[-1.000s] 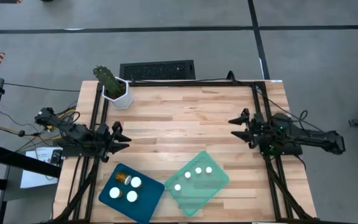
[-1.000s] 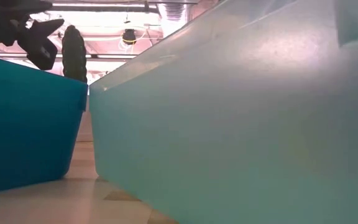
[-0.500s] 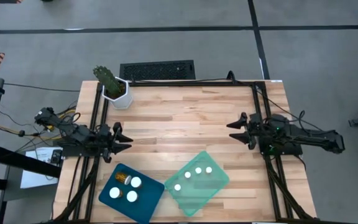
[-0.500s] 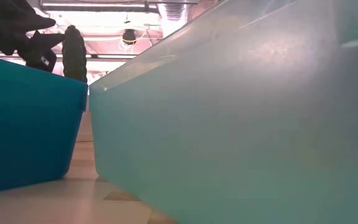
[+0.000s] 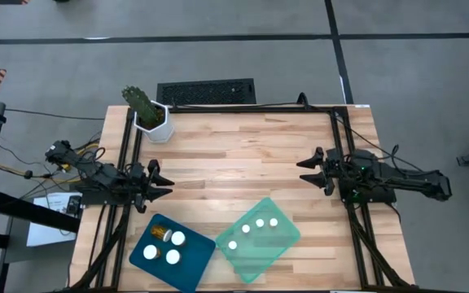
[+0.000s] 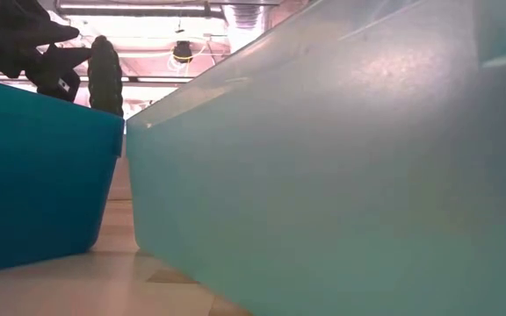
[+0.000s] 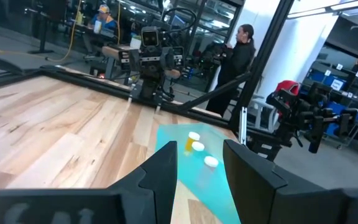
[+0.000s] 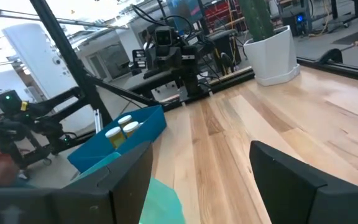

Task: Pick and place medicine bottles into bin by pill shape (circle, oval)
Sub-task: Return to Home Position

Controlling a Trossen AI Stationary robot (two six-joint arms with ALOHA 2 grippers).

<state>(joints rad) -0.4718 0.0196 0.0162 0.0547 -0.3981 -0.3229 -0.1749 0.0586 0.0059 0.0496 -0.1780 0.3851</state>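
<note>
Left hand [image 5: 163,180] and right hand [image 5: 304,170] hover partly open, both empty.

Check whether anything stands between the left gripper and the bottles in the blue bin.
Nothing visible does. The left gripper is open at the table's left edge; only bare wood separates it from the blue bin and its bottles.

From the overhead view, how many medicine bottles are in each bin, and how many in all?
Bottles in the blue bin: 4 (one on its side)
Bottles in the green bin: 4
Total: 8
</note>
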